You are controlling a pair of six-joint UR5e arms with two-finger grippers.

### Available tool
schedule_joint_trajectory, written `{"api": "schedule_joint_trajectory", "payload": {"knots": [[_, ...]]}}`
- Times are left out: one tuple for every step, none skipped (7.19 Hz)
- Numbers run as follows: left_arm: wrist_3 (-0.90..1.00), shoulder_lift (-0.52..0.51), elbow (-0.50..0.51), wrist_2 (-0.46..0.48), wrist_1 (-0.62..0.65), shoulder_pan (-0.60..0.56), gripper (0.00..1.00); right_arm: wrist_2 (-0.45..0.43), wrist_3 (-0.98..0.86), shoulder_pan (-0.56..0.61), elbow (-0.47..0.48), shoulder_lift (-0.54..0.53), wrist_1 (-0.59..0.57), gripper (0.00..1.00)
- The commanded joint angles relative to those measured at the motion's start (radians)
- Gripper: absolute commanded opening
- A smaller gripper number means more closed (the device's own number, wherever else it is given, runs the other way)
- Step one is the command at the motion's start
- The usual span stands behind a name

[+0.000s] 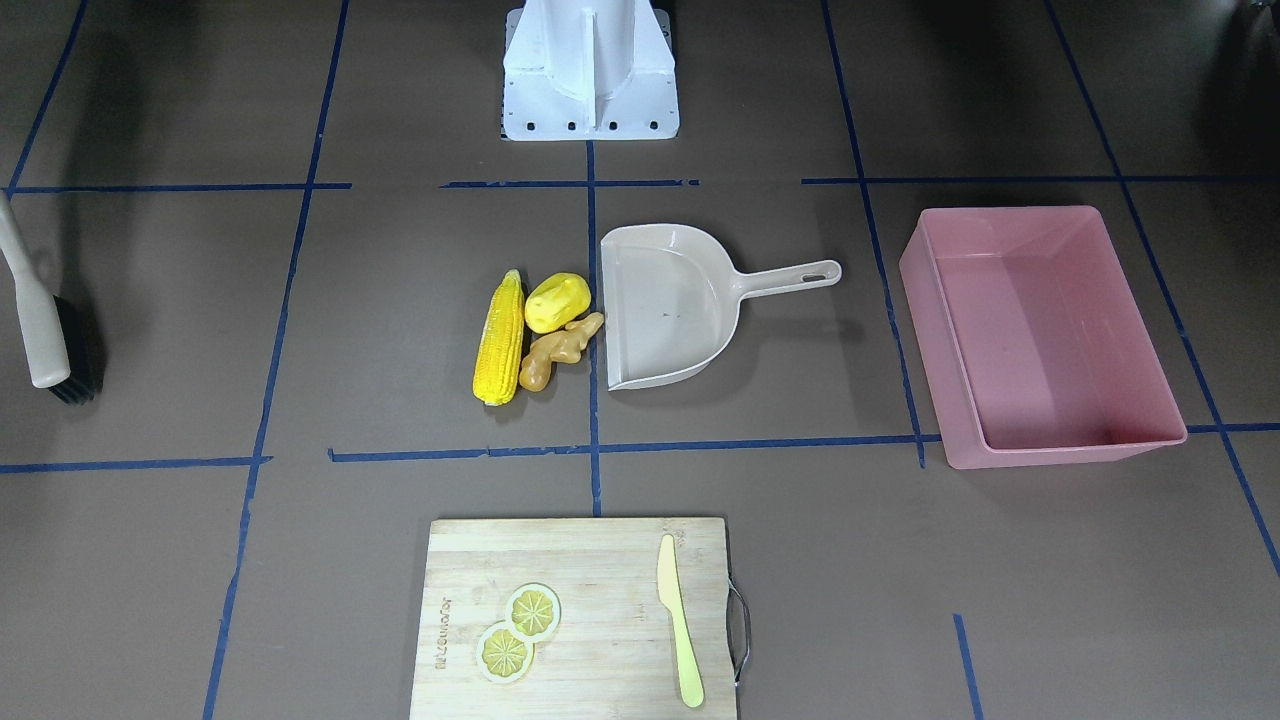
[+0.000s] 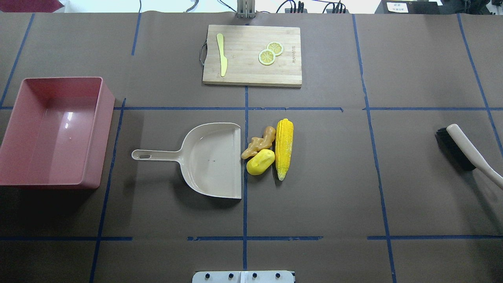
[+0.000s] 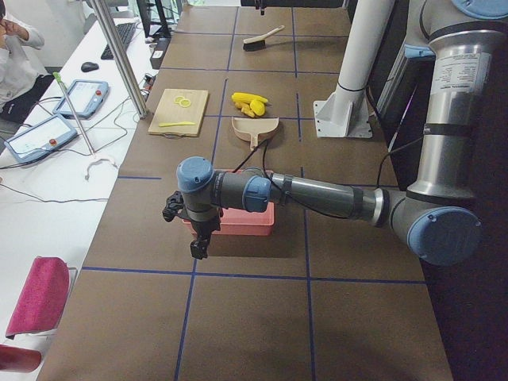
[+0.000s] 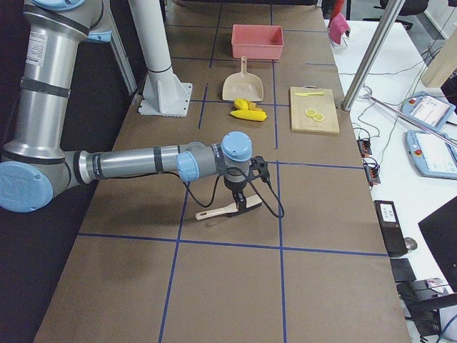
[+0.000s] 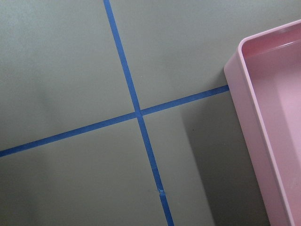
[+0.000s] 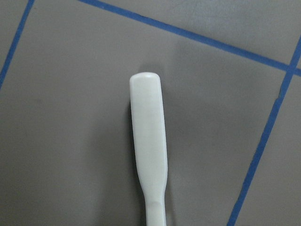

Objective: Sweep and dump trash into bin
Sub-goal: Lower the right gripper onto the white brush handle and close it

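The trash lies mid-table: a yellow corn cob (image 1: 499, 340) (image 2: 283, 147), a yellow potato-like lump (image 1: 556, 300) (image 2: 260, 162) and a tan ginger root (image 1: 558, 350) (image 2: 259, 142), right at the open edge of a beige dustpan (image 1: 670, 305) (image 2: 208, 157). The pink bin (image 1: 930, 340) (image 2: 105, 118) (image 5: 244, 94) stands beyond the dustpan's handle. My left gripper (image 3: 198, 248) hovers at the bin's outer side. My right gripper (image 4: 239, 199) is over a brush (image 4: 228, 209) (image 2: 456, 147) (image 6: 149, 141). I cannot tell whether either is open or shut.
A wooden cutting board (image 1: 600, 560) (image 2: 251, 74) with two lemon slices (image 1: 518, 630) and a pale knife (image 1: 678, 620) lies at the table's far side from the robot. The robot's white base (image 1: 590, 70) stands behind the dustpan. Blue tape lines cross the brown table.
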Motion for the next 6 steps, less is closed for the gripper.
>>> {"api": "schedule_joint_trajectory", "payload": {"knots": [[0.001,0.002,-0.001,-0.002,-0.003,0.000,1.00,-0.059,0.168,-0.096,-0.060,-0.072,0.210,1.00],[0.001,0.003,-0.001,-0.002,-0.003,0.000,1.00,-0.064,0.288,-0.136,-0.125,-0.074,0.360,1.00],[0.005,0.005,-0.003,0.000,-0.003,0.000,1.00,-0.091,0.368,-0.195,-0.163,-0.085,0.472,0.99],[0.005,0.005,-0.001,0.000,-0.004,0.000,1.00,-0.104,0.372,-0.226,-0.163,-0.091,0.476,0.98],[0.005,0.005,-0.001,0.000,-0.004,0.000,1.00,-0.109,0.372,-0.248,-0.163,-0.111,0.476,0.91],[0.006,0.005,-0.001,0.000,-0.004,0.000,1.00,-0.148,0.370,-0.275,-0.163,-0.126,0.476,0.90]]}}
